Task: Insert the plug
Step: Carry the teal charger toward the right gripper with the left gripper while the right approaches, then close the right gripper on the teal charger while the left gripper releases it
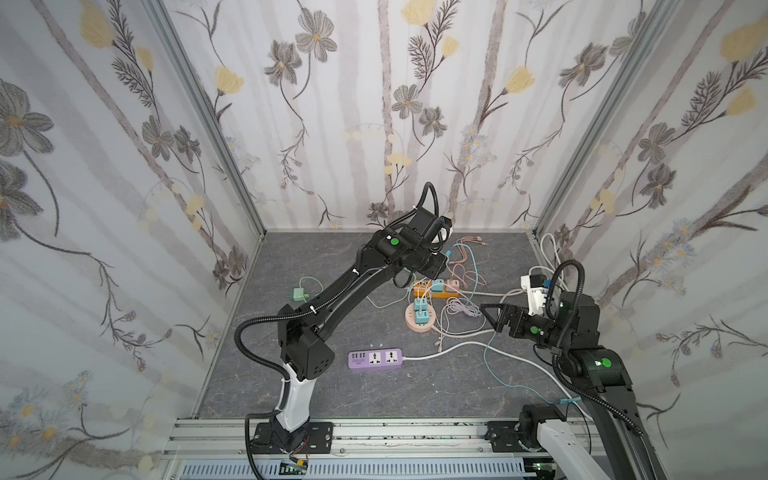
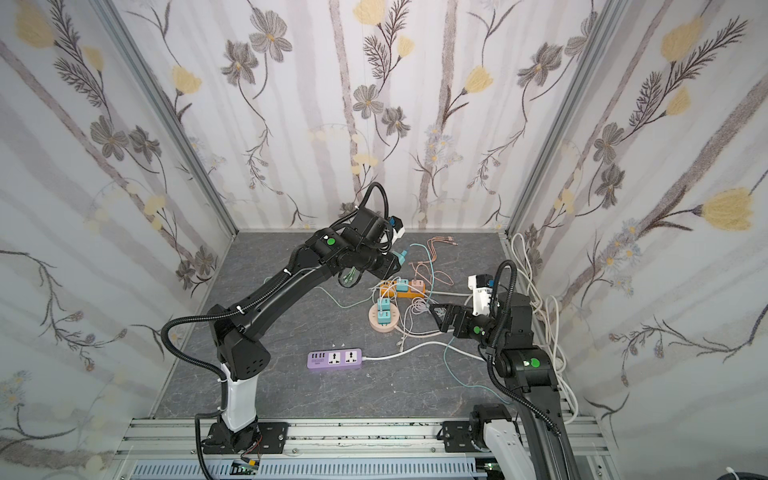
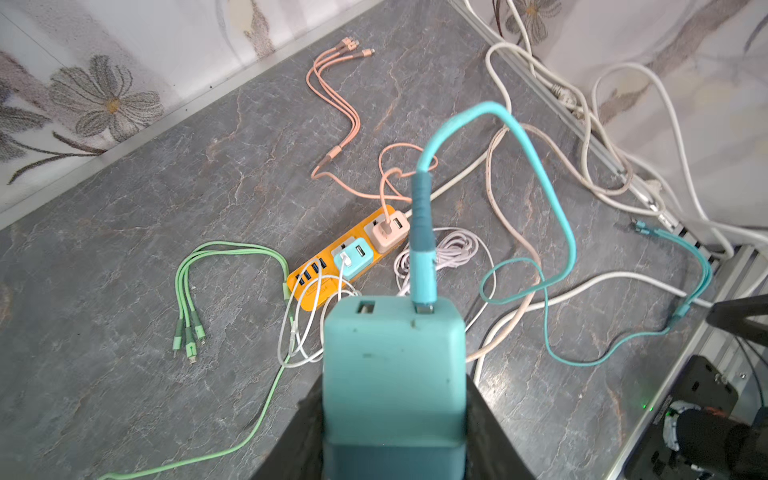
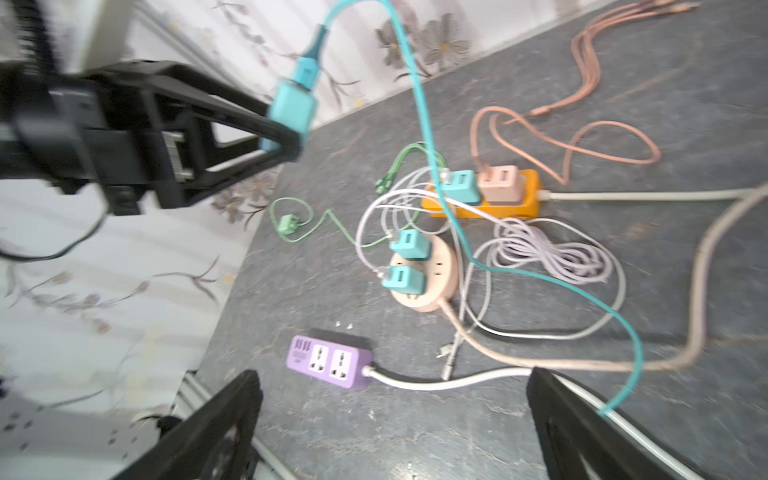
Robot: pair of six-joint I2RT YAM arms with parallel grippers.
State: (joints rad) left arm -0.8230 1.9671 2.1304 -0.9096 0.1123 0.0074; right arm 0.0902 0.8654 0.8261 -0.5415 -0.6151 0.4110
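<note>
Left wrist view: the left end effector [image 3: 395,419] is partly closed and squeezes a blue-green plug [image 3: 394,353] from both sides. A blue-green cord [image 3: 424,232] sticks out of the plug's end, loops up, then drops to the grey bench [image 3: 124,374]. The plug is up in the air and is not in any socket.

In a top view, a small green charger [image 1: 298,294] lies alone on the left of the bench with its thin green cord [image 1: 316,282]. Near the front middle sits a purple power strip [image 1: 376,358]; its two big sockets have nothing in them. Further back is a round pink socket base [image 1: 420,326] with two blue-green chargers [image 1: 420,313] stuck in it. Just behind that lies an orange power strip [image 1: 451,294], and it has one blue-green charger and one pink charger [image 1: 453,285] in it. The held plug hangs over the bench close to this orange strip. White and pink cords [image 1: 457,309] lie in a messy pile beside the strips.

On the right, the right end effector [image 1: 489,316] has its fingers spread wide apart. It holds nothing and hangs over the cords.
</note>
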